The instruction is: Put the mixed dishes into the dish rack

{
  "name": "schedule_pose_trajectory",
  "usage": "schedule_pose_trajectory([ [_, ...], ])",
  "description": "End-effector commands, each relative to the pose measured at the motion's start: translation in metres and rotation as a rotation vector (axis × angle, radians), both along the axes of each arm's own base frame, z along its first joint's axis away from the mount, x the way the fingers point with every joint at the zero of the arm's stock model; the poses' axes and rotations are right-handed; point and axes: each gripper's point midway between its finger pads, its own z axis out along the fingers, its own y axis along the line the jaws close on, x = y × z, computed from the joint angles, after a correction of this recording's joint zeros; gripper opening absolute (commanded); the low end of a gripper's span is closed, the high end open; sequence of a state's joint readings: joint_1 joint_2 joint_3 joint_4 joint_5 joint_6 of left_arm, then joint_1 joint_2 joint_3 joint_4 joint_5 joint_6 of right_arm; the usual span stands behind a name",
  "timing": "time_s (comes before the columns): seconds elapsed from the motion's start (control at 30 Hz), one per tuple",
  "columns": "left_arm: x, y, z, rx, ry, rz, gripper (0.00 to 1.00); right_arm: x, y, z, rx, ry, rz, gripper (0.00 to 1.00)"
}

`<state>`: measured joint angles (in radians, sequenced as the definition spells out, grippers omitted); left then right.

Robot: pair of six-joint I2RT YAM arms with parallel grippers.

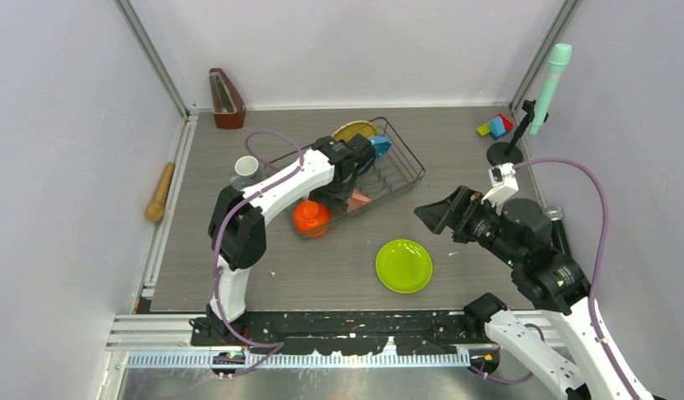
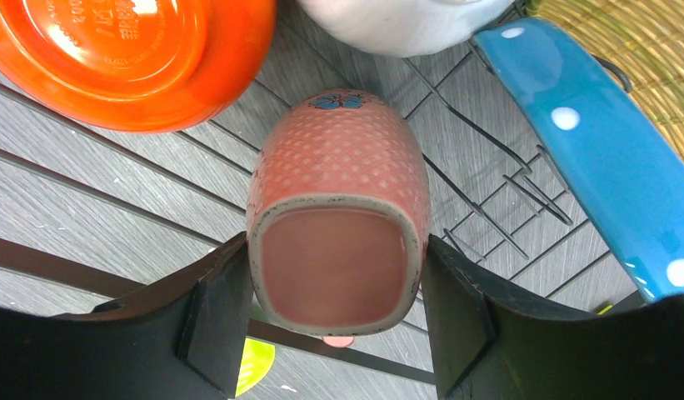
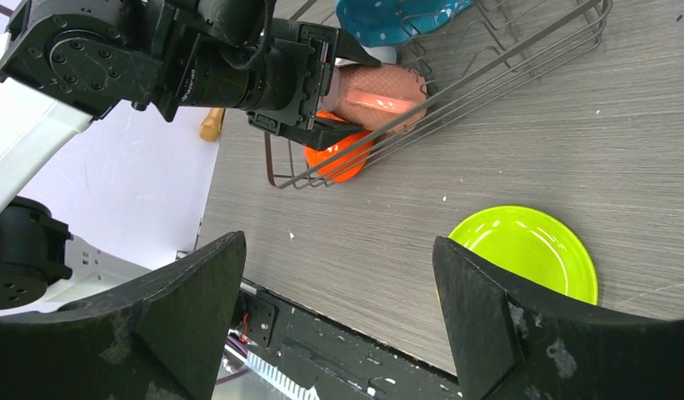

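The dark wire dish rack (image 1: 411, 164) sits at the table's middle back. My left gripper (image 1: 352, 185) reaches into it and is shut on the salmon-pink mug (image 2: 338, 183), one finger on each side near the base, the mug tilted upside-down just over the rack wires (image 2: 488, 208). An upside-down orange bowl (image 1: 312, 217) rests in the rack's near-left corner. The white bowl (image 2: 405, 21), teal-blue plate (image 1: 380, 147) and yellow woven plate (image 1: 353, 130) are at the far end. The lime green plate (image 1: 403, 266) lies on the table. My right gripper (image 1: 442, 215) hovers open beside it, holding nothing. A small grey-blue mug (image 1: 246, 167) stands left of the rack.
A wooden metronome (image 1: 226, 98) stands at the back left and coloured toy blocks (image 1: 495, 127) at the back right. A green-topped stand (image 1: 548, 83) rises by the right wall. A wooden stick (image 1: 160, 192) lies beyond the table's left edge.
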<state>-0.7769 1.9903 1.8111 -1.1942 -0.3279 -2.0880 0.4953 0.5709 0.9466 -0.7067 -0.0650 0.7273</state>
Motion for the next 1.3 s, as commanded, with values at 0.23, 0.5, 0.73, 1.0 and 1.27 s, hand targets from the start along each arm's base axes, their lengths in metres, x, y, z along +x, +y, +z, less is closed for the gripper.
schedule_pose_trajectory([
  [0.23, 0.021, 0.033, 0.048, -0.097, -0.181, 0.580, 0.99, 0.002, 0.004, 0.017, 0.026, -0.043, 0.014, 0.88],
  [0.5, 0.020, 0.046, 0.065, -0.021, -0.238, 0.461, 1.00, 0.006, 0.009, 0.013, 0.018, -0.013, 0.027, 0.88],
  [0.73, -0.012, 0.090, 0.093, 0.087, -0.302, 0.274, 1.00, 0.008, 0.005, 0.012, -0.011, -0.006, 0.012, 0.88],
  [1.0, -0.028, 0.150, 0.129, 0.302, -0.558, -0.256, 1.00, 0.008, -0.011, -0.037, -0.082, 0.151, -0.088, 0.88],
  [1.27, -0.058, 0.187, 0.146, 0.322, -0.809, -0.647, 0.99, 0.003, -0.038, -0.107, -0.128, 0.343, -0.287, 0.88],
])
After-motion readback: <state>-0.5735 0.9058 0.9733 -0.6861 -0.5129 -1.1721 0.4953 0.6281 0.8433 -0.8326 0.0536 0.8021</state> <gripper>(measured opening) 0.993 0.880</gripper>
